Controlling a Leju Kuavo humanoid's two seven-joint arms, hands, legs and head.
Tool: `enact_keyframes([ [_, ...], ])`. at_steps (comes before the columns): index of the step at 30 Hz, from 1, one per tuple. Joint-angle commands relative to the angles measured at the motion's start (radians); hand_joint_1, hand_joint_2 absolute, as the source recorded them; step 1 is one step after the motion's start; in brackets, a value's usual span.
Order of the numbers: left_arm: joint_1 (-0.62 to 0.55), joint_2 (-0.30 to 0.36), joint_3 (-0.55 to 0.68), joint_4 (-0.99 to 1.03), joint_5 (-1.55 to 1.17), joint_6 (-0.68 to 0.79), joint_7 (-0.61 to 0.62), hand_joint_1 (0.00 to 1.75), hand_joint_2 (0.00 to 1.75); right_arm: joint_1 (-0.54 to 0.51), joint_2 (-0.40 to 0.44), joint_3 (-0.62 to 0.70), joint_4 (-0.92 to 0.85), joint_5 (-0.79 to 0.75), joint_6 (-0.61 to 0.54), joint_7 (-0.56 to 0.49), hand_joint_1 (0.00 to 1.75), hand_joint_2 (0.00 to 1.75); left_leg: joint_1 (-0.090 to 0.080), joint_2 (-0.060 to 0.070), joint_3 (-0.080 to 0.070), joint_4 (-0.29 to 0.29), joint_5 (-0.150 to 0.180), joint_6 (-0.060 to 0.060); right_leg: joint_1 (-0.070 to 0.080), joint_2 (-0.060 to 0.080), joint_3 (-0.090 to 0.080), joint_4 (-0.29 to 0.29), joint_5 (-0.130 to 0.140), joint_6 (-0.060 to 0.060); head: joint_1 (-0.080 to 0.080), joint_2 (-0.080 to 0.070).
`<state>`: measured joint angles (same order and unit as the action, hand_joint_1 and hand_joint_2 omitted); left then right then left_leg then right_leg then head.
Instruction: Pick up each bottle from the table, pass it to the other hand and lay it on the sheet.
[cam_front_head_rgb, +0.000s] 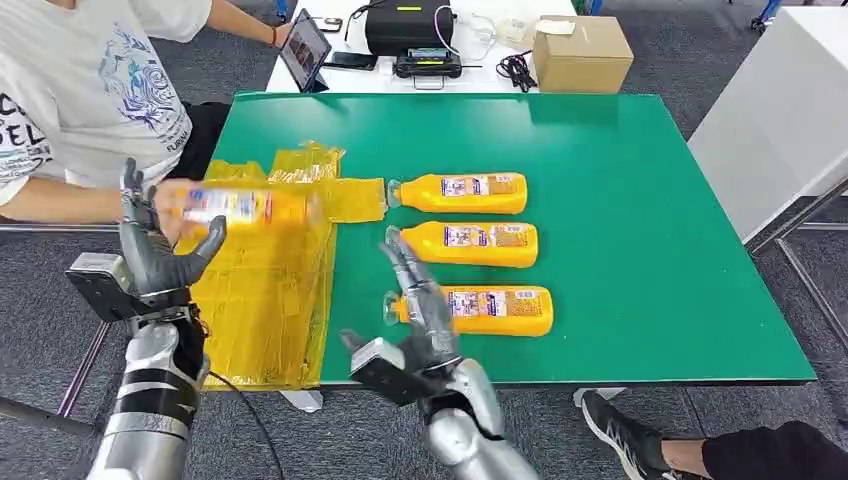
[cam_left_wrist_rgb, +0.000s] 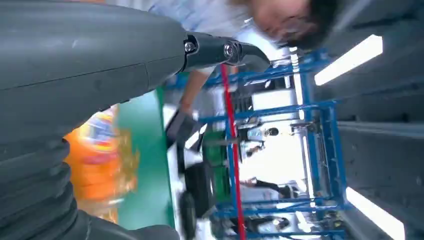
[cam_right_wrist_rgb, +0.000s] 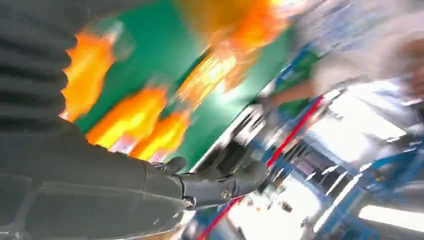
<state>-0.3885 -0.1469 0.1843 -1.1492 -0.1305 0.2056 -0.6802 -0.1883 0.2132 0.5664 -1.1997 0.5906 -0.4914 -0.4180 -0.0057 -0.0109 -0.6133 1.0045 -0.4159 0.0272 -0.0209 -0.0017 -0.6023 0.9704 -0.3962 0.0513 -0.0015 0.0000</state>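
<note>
Right hand: the right hand (cam_front_head_rgb: 420, 300) is nearest, raised over the table's near edge, fingers spread and straight, holding nothing; its fingertips overlap the cap end of the middle lying bottle in the head view.
Left hand: the left hand (cam_front_head_rgb: 155, 245) is lifted over the sheet's left side, thumb and fingers spread, holding nothing; the held bottle (cam_front_head_rgb: 240, 208) is in the person's hand just beyond it.
Held bottle: orange, blurred, long axis roughly level and running left to right across the head view; which end carries the cap I cannot tell.
Sheet: the yellow sheet (cam_front_head_rgb: 265, 300) lies crumpled on the left part of the green table (cam_front_head_rgb: 650, 250), reaching its near edge.
Lying bottles: three orange bottles on their sides in a column right of the sheet, far bottle (cam_front_head_rgb: 462, 193), middle bottle (cam_front_head_rgb: 470, 243), near bottle (cam_front_head_rgb: 485, 310); long axes parallel, caps pointing left toward the sheet.
Person: a person in a white shirt (cam_front_head_rgb: 80, 90) sits beside the table's left corner.
</note>
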Motion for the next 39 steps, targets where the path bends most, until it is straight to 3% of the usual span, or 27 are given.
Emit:
enact_keyframes([
  [1,0.094,-0.029,-0.065,-0.116,0.087,-0.082,-0.018,0.0,1.75,-0.049,-0.136,-0.201,-0.012,0.125,0.08,0.039,0.0,1.75,0.0,-0.001,0.002,0.0,-0.001,0.0,0.0,-0.001,0.003,-0.001,-0.001,-0.001,0.0,0.0],
  [5,0.105,-0.022,-0.063,-0.091,0.098,-0.08,-0.018,0.0,1.75,-0.101,-0.189,-0.164,0.079,0.212,0.184,0.151,0.0,1.75,0.001,0.0,0.005,0.001,-0.002,-0.002,0.001,-0.001,0.006,-0.001,-0.002,-0.002,0.0,0.0],
  [14,0.2,-0.052,-0.062,-0.142,0.072,-0.012,-0.018,0.0,1.75,-0.173,-0.231,-0.191,0.151,0.205,0.249,0.194,0.0,1.75,0.001,0.003,0.004,0.0,-0.003,-0.001,0.001,0.002,0.004,-0.001,-0.001,-0.001,-0.001,0.0],
  [19,0.209,-0.053,-0.077,-0.091,0.07,-0.007,-0.018,0.0,1.75,-0.149,-0.227,-0.164,0.154,0.165,0.328,0.165,0.0,1.75,0.0,0.002,0.004,0.0,-0.002,-0.001,0.001,0.0,0.005,-0.002,-0.001,-0.001,0.0,0.0],
  [31,0.213,-0.055,-0.078,-0.094,0.068,-0.006,-0.018,0.0,1.75,-0.141,-0.228,-0.162,0.153,0.163,0.328,0.162,0.0,1.75,0.001,0.002,0.004,0.0,-0.003,-0.001,0.002,0.0,0.004,-0.001,-0.001,-0.002,0.0,0.0],
  [39,0.178,-0.064,-0.124,-0.009,0.036,0.003,-0.018,0.0,1.75,-0.19,-0.228,-0.119,0.254,0.065,0.47,0.121,0.0,1.75,0.001,0.001,0.003,0.0,-0.002,-0.001,0.001,0.0,0.003,-0.001,-0.001,-0.002,0.0,0.0],
])
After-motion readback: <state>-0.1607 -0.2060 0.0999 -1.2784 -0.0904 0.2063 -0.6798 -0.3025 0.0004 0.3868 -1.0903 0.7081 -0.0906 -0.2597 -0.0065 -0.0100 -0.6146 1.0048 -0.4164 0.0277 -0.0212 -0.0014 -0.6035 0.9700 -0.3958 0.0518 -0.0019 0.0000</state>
